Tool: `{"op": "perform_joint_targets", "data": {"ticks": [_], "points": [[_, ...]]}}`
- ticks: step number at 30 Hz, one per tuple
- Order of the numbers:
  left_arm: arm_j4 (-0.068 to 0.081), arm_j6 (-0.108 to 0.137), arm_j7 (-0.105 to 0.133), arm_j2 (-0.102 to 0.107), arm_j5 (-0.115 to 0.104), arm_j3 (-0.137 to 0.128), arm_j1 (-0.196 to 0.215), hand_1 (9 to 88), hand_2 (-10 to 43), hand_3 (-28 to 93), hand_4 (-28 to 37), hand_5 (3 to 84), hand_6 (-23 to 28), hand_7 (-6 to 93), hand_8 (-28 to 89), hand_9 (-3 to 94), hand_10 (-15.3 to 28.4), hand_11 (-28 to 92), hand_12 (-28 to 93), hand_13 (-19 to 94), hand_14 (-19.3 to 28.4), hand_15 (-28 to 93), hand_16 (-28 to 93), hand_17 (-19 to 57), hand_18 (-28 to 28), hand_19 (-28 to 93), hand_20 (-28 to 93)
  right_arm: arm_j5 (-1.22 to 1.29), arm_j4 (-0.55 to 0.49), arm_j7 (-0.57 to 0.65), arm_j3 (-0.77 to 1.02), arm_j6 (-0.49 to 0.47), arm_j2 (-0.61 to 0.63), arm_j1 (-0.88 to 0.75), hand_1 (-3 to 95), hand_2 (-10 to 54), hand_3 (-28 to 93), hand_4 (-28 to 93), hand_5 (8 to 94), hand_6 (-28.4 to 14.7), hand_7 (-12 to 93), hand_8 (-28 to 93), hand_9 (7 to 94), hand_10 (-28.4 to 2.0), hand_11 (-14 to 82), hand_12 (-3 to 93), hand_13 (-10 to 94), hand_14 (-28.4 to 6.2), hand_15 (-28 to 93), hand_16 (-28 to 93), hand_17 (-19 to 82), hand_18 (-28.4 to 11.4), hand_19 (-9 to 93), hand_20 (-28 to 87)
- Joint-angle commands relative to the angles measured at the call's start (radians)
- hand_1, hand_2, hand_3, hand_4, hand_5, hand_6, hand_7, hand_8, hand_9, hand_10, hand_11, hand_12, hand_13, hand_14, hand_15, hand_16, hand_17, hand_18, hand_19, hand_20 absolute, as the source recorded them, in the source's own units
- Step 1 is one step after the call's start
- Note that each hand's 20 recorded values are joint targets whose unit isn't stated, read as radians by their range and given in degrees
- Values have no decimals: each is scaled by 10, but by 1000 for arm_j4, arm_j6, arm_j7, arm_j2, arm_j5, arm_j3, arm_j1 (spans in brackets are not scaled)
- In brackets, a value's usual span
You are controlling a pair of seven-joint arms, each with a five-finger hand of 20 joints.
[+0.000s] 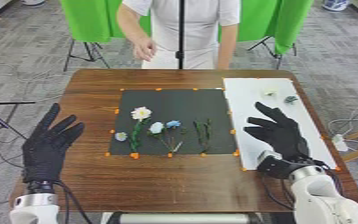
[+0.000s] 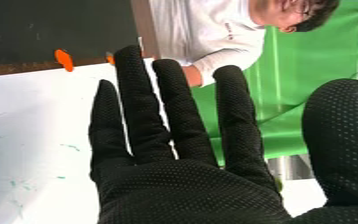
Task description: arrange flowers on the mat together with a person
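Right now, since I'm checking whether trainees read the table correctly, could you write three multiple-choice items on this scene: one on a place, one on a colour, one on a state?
1. Where does the large white flower lie?
A) on the white sheet
B) on the dark mat
C) on the bare wood

2. What colour are the tabs along the mat's edges?
A) orange
B) blue
C) green

3. How are the left hand's fingers?
A) clenched in a fist
B) pinched together
C) extended

Key:
1 B: its head and stem rest within the mat's edges.
2 A: the small tabs bordering the mat are orange.
3 C: the fingers reach out, uncurled.
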Motion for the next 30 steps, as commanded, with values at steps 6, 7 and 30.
{"op": "perform_joint_targets", "data": {"ticks": [6, 7, 30], "points": [[-1, -3, 2, 8, 4, 8, 4, 222, 84, 741, -271, 307, 50, 107, -88, 361, 181, 219, 109, 316, 249, 463, -75, 21, 284, 767, -262, -268, -16, 137, -22, 244, 210, 96, 193, 80, 732, -249, 437, 24, 127, -119, 501, -190, 158, 154, 434, -195, 476, 126, 78, -230, 510, 191], [-2, 0, 7, 11, 1, 10, 4, 222, 84, 741, -271, 307, 50, 107, -88, 361, 181, 219, 110, 316, 249, 463, -75, 21, 284, 767, -263, -340, -11, 188, -28, 266, 235, 120, 199, 74, 733, -248, 430, 25, 129, -120, 504, -191, 164, 155, 444, -193, 490, 122, 86, -233, 522, 194], [8, 38, 77, 74, -38, 56, -11, 223, 84, 740, -271, 305, 51, 110, -88, 362, 182, 222, 111, 317, 250, 464, -75, 22, 284, 770, -269, -978, 457, 906, -642, 42, 473, 943, 278, 9, 715, -230, 411, 7, 133, -118, 563, -201, 232, 159, 548, -179, 584, 95, 168, -268, 638, 184]]}}
